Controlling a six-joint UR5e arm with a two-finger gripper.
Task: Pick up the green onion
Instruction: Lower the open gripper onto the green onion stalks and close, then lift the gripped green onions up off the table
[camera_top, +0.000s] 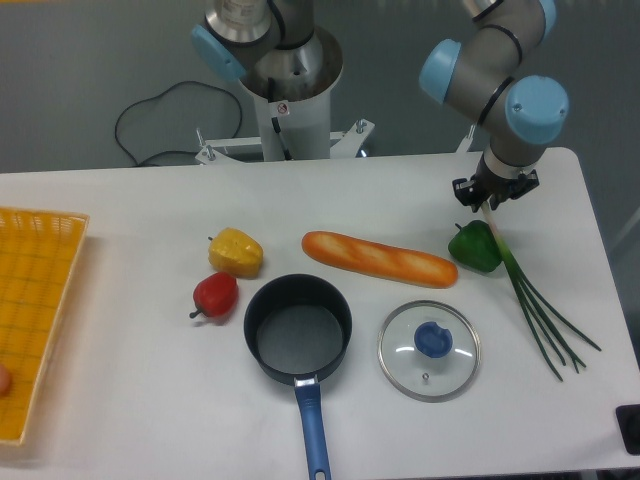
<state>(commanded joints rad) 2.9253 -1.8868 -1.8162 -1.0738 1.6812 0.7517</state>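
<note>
The green onion (535, 305) lies on the white table at the right, its dark stalks fanning toward the front right. Its pale stem end (491, 216) points back, beside the green bell pepper (474, 247). My gripper (492, 196) hangs straight down over the stem end, at or just above it. The wrist hides the fingertips, so I cannot tell whether the jaws touch or hold the stem. The stalks still rest on the table.
A baguette (380, 258) lies left of the pepper. A glass lid (429, 350) and a dark pot with a blue handle (298, 330) sit in front. A yellow pepper (236, 251) and a red pepper (215, 294) are left of the middle. A yellow basket (35, 300) stands at the left edge.
</note>
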